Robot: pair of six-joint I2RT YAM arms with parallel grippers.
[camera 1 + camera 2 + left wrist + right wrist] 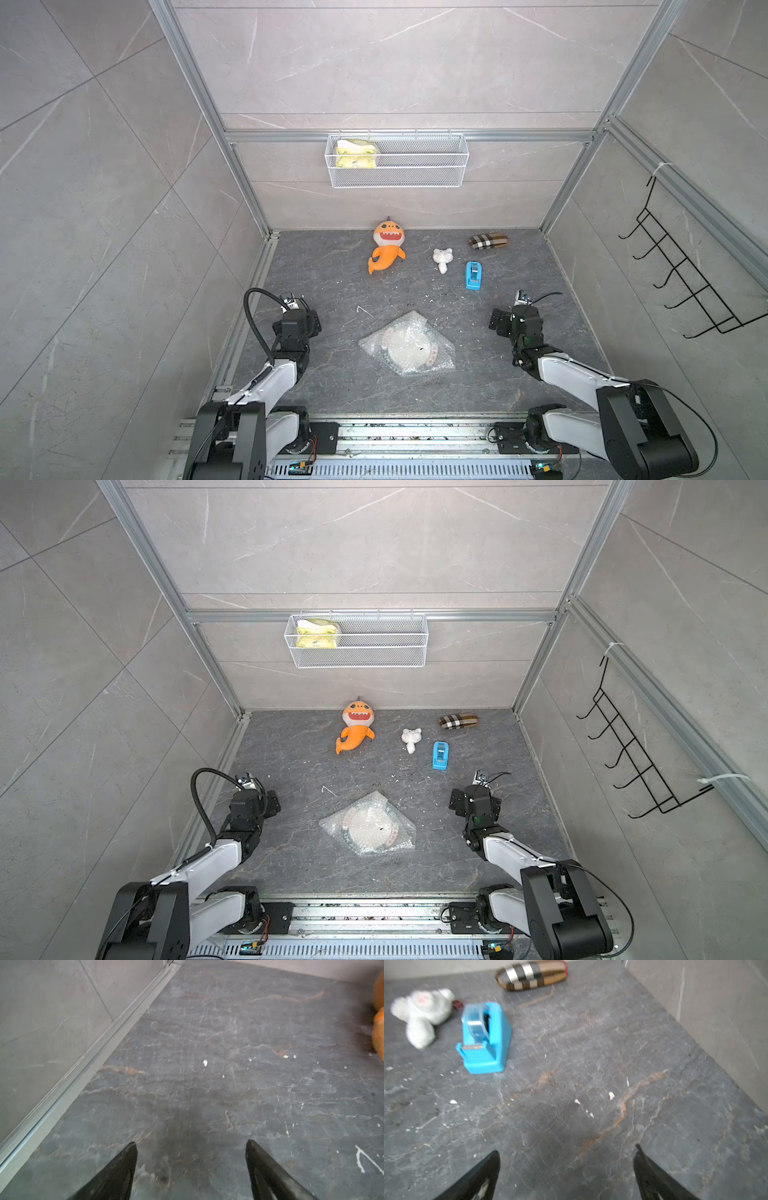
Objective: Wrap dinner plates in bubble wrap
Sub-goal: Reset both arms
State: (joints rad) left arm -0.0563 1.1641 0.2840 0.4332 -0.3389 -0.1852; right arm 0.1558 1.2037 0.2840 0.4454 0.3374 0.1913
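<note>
Plate [409, 351] lies covered in bubble wrap [440, 361] between my arms — only the top views show it. My left pincer [191, 1144] and right pincer [566, 1152] gape, holding nothing, above dark veined stone [207, 1043] flecked with white crumbs [611, 1095]; grey tiled walls [374, 62] stand around.

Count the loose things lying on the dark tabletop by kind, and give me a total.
Soft toys: 2 (orange shark, small white toy)
Tape dispenser: 1
Plaid case: 1
Plate: 1, lying under the wrap
Bubble wrap sheet: 1
Total: 6
</note>
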